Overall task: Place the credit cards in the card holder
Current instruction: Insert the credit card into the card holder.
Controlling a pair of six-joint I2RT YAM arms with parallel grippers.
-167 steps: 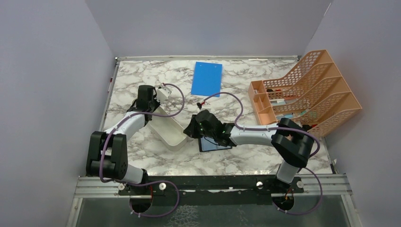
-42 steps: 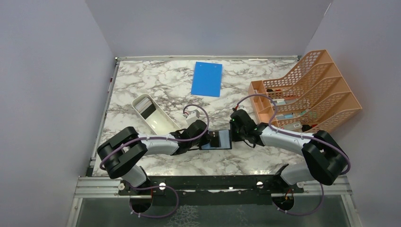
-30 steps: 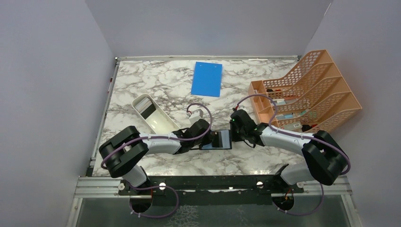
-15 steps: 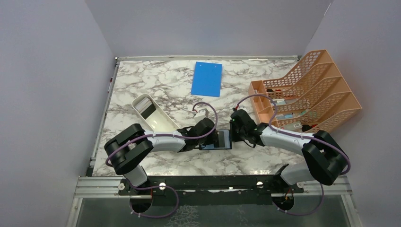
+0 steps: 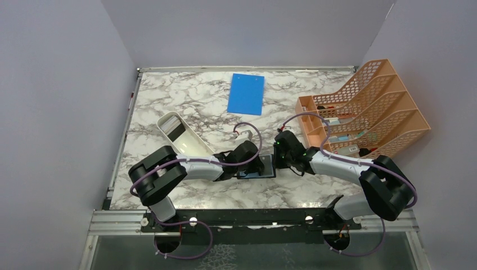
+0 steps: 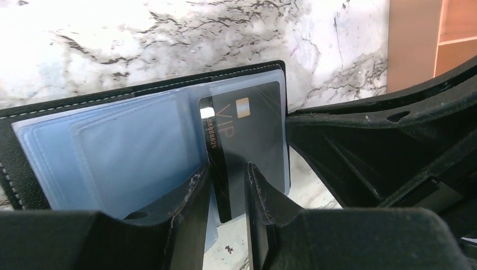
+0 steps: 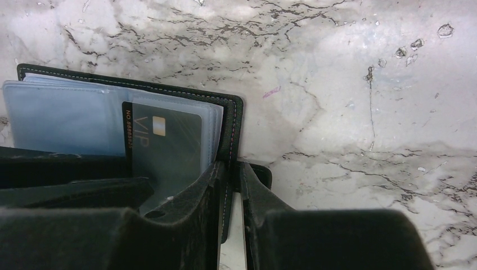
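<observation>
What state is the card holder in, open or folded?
Open: the card holder lies spread, blue inside showing, a dark card partway into it.

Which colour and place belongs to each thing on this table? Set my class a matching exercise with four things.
Things: 1 board; 2 rack; 3 tray; 4 card.
Descriptions: A orange, right side of the table; B black, in the open card holder; C blue, far middle of the table; D white, left of centre.
Pairs: 1-C; 2-A; 3-D; 4-B.
</observation>
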